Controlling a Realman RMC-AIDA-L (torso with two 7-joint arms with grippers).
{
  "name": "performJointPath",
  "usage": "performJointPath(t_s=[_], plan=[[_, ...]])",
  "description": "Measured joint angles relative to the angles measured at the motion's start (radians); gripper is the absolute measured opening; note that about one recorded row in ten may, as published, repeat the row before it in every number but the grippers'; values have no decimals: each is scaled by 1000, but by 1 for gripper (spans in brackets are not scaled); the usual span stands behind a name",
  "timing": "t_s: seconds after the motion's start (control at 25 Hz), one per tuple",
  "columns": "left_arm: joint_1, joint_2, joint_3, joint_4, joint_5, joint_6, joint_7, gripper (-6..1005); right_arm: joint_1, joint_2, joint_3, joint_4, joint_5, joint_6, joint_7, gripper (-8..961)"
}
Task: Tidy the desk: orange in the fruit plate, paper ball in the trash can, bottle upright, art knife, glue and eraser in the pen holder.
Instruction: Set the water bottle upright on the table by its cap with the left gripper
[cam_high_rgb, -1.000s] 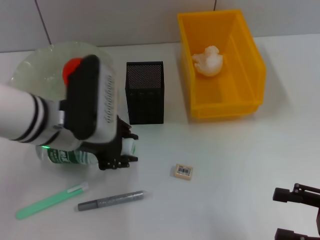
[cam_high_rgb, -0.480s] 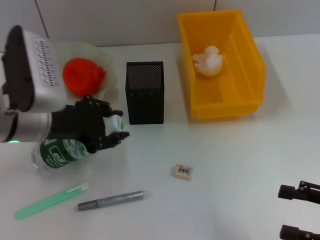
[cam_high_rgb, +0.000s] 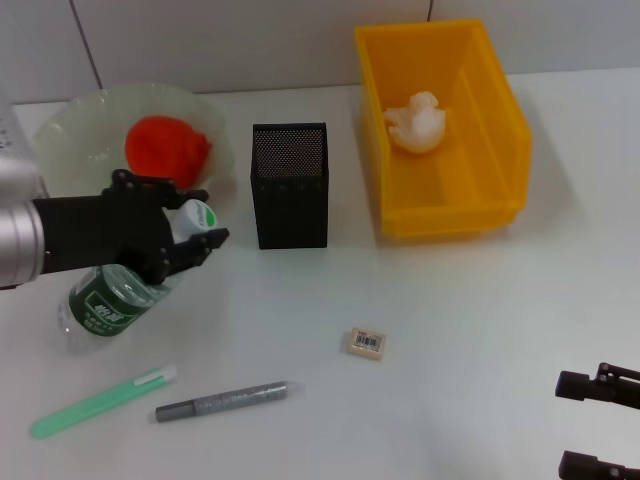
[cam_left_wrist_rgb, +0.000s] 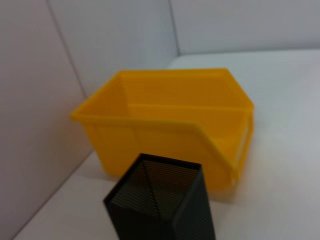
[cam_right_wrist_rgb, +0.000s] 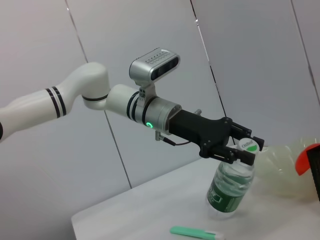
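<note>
left gripper (cam_high_rgb: 190, 237) fingers clamp the bottle (cam_high_rgb: 112, 300) neck, tilted near upright, base on the desk (cam_high_rgb: 450, 300) below the plate (cam_high_rgb: 70, 130) with orange (cam_high_rgb: 165, 148). judgement: finish tipping it vertical, seat base flat, then release slowly. right gripper (cam_high_rgb: 600, 425) parked low right, fingers apart.

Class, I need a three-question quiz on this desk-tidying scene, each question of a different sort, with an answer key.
1. True or false: the paper ball lies inside the yellow bin.
2. Multiple choice: the left end effector is shut on the bottle near its A) base B) cap end C) label.
3. Short answer: which small item lies on the desk between the mesh pen holder and the parked right end effector?

Key: 1 true. 2 B; the bottle is tilted, not yet upright. 3 the eraser.
</note>
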Motion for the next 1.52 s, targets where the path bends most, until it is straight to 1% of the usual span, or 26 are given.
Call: performJointPath(t_s=[0.04,0.16,0.2,0.28,0.4,0.44,0.6,0.64,0.76,1.0,1.24,1.52], plan=[[0,0,0,0,0,0,0,432,0,0,0,0,0,0,0,773],[36,0,-21,-4,-70,-10,24,432,1,1,0,0,0,0,0,773],[36,0,-21,-4,-70,-10,24,432,1,1,0,0,0,0,0,773],[57,0,-36,-11,-111,-14,42,432,2,2,0,0,0,1,0,773],[62,0,-39,-13,-122,-15,48,432,2,3,0,0,0,3,0,774],[79,0,-48,-29,-162,-16,74,432,5,2,0,2,0,3,0,774],[90,0,-60,-52,-208,-15,101,432,7,2,0,2,0,3,0,774],[100,0,-70,-70,-250,-13,131,432,8,2,0,2,0,3,0,774],[117,0,-88,-107,-317,-9,178,432,9,2,0,0,0,4,1,774],[125,0,-95,-127,-348,-5,203,433,9,2,0,0,0,3,1,774],[152,-1,-98,-151,-424,-3,257,434,9,3,0,0,0,4,1,774],[155,0,-104,-190,-461,-2,288,436,9,3,-4,1,0,7,2,774]])
